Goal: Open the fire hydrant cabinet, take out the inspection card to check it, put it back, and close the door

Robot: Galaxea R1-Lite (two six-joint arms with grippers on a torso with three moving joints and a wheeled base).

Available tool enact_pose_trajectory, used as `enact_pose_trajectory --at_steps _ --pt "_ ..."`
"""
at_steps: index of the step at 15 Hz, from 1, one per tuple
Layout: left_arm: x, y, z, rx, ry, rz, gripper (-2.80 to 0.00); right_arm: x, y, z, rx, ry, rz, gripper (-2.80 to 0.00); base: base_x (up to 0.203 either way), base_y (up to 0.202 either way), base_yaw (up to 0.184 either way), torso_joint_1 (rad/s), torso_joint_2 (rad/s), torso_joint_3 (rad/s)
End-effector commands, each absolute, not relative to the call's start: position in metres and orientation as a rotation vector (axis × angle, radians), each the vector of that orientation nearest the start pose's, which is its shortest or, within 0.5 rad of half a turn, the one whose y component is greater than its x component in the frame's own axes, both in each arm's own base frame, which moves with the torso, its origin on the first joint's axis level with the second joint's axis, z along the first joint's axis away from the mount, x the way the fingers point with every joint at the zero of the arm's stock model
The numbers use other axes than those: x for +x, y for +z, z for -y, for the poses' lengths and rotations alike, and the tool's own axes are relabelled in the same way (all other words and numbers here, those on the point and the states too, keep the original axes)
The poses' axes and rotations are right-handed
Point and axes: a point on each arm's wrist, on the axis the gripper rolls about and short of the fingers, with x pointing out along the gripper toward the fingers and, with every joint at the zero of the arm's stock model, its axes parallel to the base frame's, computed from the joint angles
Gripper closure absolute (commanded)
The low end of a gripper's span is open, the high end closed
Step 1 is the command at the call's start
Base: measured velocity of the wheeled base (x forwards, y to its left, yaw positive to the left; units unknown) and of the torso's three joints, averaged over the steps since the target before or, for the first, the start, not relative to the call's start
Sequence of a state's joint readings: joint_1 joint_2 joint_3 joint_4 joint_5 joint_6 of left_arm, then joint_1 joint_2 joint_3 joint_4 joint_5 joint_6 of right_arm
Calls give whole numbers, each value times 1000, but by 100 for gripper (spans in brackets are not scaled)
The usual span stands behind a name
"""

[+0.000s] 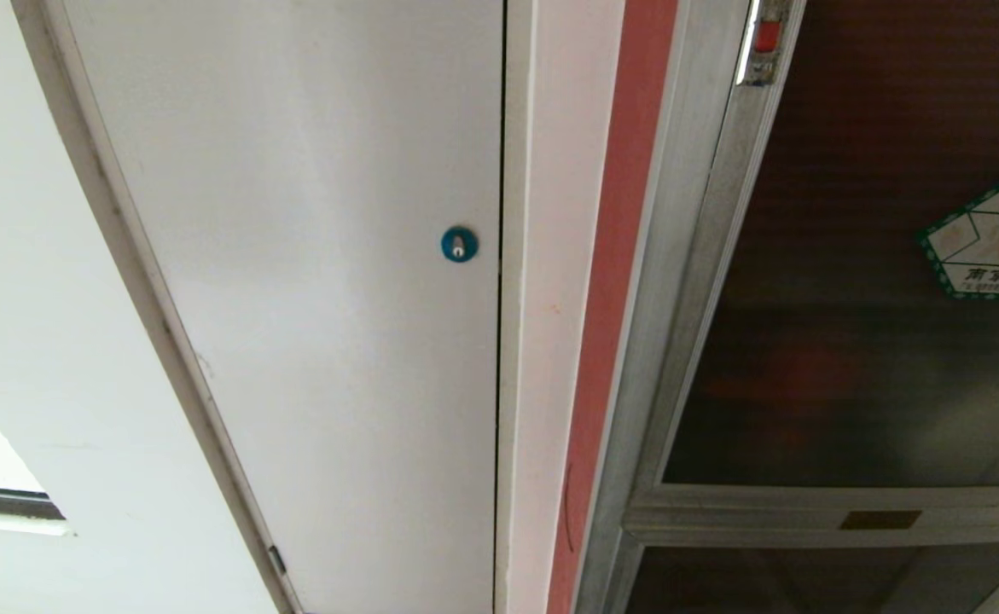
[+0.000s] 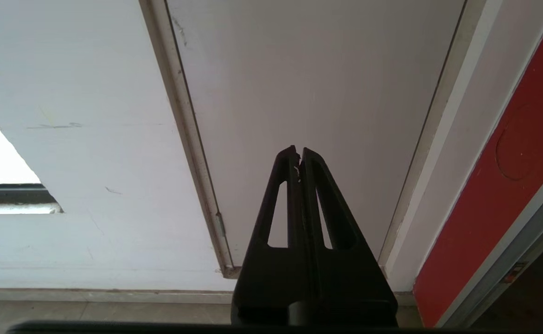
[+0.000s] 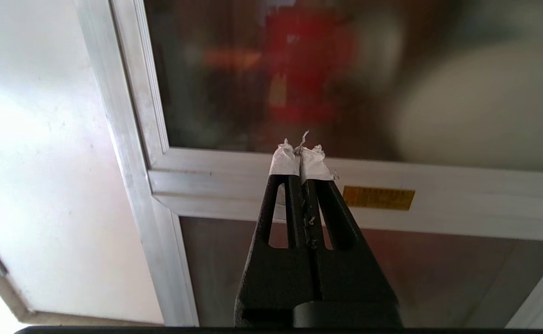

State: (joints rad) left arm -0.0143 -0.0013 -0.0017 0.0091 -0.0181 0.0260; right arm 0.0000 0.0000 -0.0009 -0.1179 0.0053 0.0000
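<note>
The fire hydrant cabinet [image 1: 678,281] with its brushed silver frame stands at the right of the head view. Its door [image 1: 857,341] is a dark glass panel, closed, with a green-bordered hexagonal sticker [image 1: 990,239] and a small red latch tab [image 1: 767,36] near its upper left corner. My right gripper [image 3: 301,149], tips wrapped in white tape, is shut and empty, in front of the silver crossbar [image 3: 461,190] below the door glass. My left gripper [image 2: 298,153] is shut and empty, facing the white panel. The inspection card is hidden. Neither arm shows in the head view.
A plain white panel [image 1: 320,298] with a blue round lock [image 1: 459,244] stands left of the cabinet, with a red strip [image 1: 614,281] between them. A smaller dark panel [image 3: 438,278] lies below the crossbar, which bears a yellow label [image 3: 378,198]. Floor [image 2: 90,315] shows below the wall.
</note>
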Motion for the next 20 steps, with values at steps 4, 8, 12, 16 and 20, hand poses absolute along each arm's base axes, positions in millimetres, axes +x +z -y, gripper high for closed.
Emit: enact_pose_trajectory --at_steps 4,8,12,16,20 --pt "-23 75 0 26 -32 -6 0 -22 75 0 17 -2 5 0 0 0 0 0 0 0" --pt "-23 75 0 26 -33 -6 0 -22 75 0 38 -3 7 0 0 0 0 0 0 0" --pt "-23 75 0 26 -32 -6 0 -22 76 0 49 -4 8 0 0 0 0 0 0 0" --pt "-23 75 0 26 -33 -6 0 -22 76 0 49 -4 8 0 0 0 0 0 0 0" --pt "-23 75 0 26 -33 -6 0 -22 76 0 49 -4 9 0 0 0 0 0 0 0"
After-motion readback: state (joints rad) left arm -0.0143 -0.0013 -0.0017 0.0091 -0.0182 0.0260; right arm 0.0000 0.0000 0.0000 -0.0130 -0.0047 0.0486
